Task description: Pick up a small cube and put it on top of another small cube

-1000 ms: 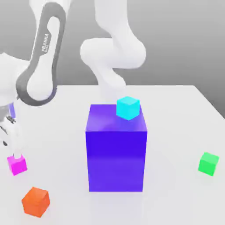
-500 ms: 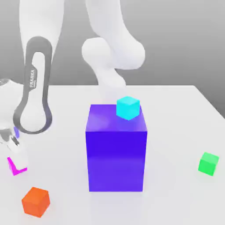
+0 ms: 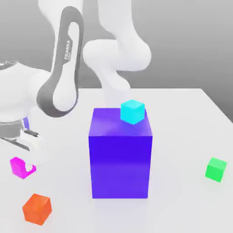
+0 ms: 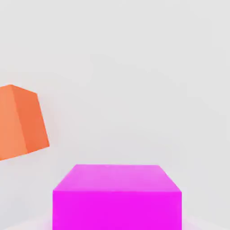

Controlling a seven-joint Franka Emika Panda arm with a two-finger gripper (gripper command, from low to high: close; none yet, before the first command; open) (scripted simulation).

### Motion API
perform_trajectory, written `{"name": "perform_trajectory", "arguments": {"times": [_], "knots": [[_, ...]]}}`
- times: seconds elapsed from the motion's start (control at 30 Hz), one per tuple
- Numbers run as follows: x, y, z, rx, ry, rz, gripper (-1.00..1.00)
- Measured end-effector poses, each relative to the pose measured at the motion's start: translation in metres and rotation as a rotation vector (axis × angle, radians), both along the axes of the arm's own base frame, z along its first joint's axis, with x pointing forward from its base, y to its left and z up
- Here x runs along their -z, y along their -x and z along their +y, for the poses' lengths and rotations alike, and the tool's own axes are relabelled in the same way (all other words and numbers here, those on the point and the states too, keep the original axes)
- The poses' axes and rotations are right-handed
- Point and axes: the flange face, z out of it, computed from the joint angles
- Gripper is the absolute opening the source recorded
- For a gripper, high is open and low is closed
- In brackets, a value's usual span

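1. Gripper (image 3: 28,160): at the exterior view's left, pointing down at the table; its white fingers (image 3: 35,152) are closed on the pink cube, which sits between them.
2. Pink cube (image 3: 21,167): small and bright magenta, held in the gripper near the table's left edge in the exterior view. It looks slightly tilted and close to the surface; whether it touches the table cannot be told. In the hand view it appears large and close to the camera (image 4: 117,197).
3. Orange cube (image 3: 37,208): on the table, near the pink cube and apart from it, closer to the exterior view's lower edge; seen also in the hand view (image 4: 20,121).
4. Big purple-blue block (image 3: 120,159): upright at the middle of the table.
5. Cyan cube (image 3: 132,111): resting on top of the block, near its far right corner in the exterior view.
6. Green cube (image 3: 215,169): alone on the table at the exterior view's right, well apart from the others.
7. White table (image 3: 182,118): bears all the objects.
8. Robot arm (image 3: 63,68): white and grey, rising behind the block.
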Motion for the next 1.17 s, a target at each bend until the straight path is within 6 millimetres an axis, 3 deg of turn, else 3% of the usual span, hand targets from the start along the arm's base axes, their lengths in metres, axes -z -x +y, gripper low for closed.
{"name": "perform_trajectory", "arguments": {"times": [0.1, 0.2, 0.33, 0.5, 0.67, 0.77, 0.87, 0.93, 1.03, 1.07, 1.17], "knots": [[-0.01, -0.031, 0.066, -0.264, 0.008, -0.021, -1.0], [-0.019, -0.052, 0.148, -0.562, 0.016, -0.037, -1.0], [-0.032, -0.056, 0.272, -0.997, 0.03, -0.057, -1.0], [-0.046, -0.018, 0.411, -1.542, 0.056, -0.08, -1.0], [-0.047, 0.055, 0.511, -2.042, 0.078, -0.065, -1.0], [-0.046, 0.103, 0.551, -2.275, 0.087, -0.051, -1.0], [-0.031, 0.152, 0.575, -2.454, 0.08, -0.005, -1.0], [-0.012, 0.119, 0.549, -2.367, 0.074, 0.012, -1.0], [0.023, 0.113, 0.543, -2.349, 0.073, 0.018, -1.0], [0.032, 0.113, 0.542, -2.348, 0.074, 0.018, 1.0], [0.032, 0.113, 0.542, -2.348, 0.074, 0.018, 1.0]]}}
